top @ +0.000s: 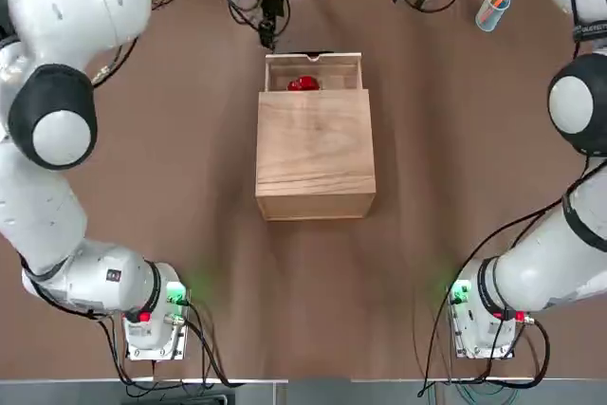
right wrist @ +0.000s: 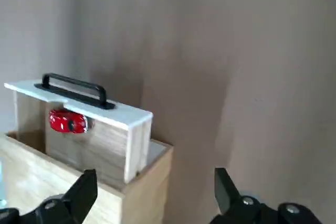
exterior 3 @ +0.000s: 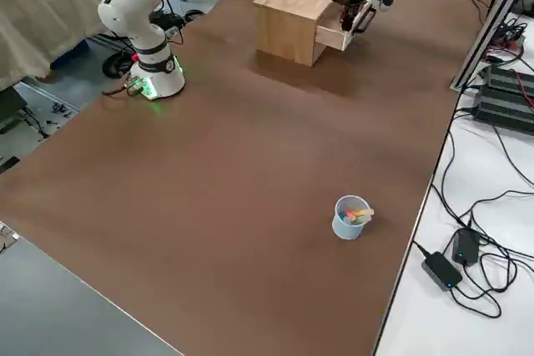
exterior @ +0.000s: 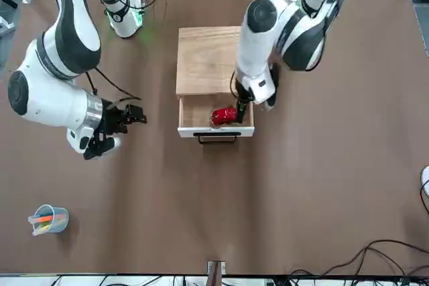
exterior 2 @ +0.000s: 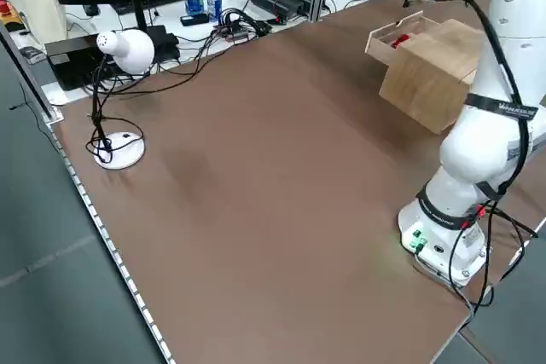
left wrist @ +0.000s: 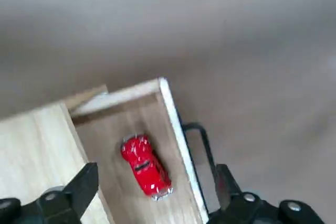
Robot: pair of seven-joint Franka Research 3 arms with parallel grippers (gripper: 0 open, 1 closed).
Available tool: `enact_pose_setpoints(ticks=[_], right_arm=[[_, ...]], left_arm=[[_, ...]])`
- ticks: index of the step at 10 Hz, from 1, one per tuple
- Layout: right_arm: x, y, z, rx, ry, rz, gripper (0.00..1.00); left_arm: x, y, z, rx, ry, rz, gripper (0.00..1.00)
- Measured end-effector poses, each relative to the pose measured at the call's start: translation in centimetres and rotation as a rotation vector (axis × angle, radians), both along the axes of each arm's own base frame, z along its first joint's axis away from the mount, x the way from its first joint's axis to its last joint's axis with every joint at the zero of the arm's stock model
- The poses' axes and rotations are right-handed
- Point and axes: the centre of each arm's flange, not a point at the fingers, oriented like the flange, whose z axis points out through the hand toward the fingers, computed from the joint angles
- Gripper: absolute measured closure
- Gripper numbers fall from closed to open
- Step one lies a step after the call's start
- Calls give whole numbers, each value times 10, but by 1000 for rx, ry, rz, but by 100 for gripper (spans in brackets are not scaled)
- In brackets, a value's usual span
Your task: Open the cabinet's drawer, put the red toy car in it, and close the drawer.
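The red toy car (left wrist: 145,166) lies inside the open drawer (left wrist: 173,129). The left gripper (left wrist: 152,190) hangs above it, fingers (left wrist: 84,184) spread wide, holding nothing.

Readable text: one marking only. Dark band on left arm (exterior 2: 503,108), left side view, carries small white lettering, too small to make out. Cabinet, drawer, red toy car, cup of pens: no legible text, labels or numbers. Bottle label in background: unreadable.
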Motion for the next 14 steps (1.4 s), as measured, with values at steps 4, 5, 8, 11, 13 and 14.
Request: enact_pose_setpoints(ticks=[4,5,8,11,13,14], right_arm=[[17,24,-44,138,65,-158,24],[19,27,-52,160,81,-179,43],[24,34,-75,199,109,-221,67],[21,64,-109,197,126,-216,69],[12,90,-120,197,138,-197,72],[10,95,-122,195,144,-192,75]], left_arm=[[41,96,28,34,-6,-204,5],[48,131,42,26,-7,-262,5],[45,196,68,18,8,-482,5],[45,245,84,15,18,-659,5],[47,290,90,25,30,-811,4],[44,310,93,26,46,-926,0]])
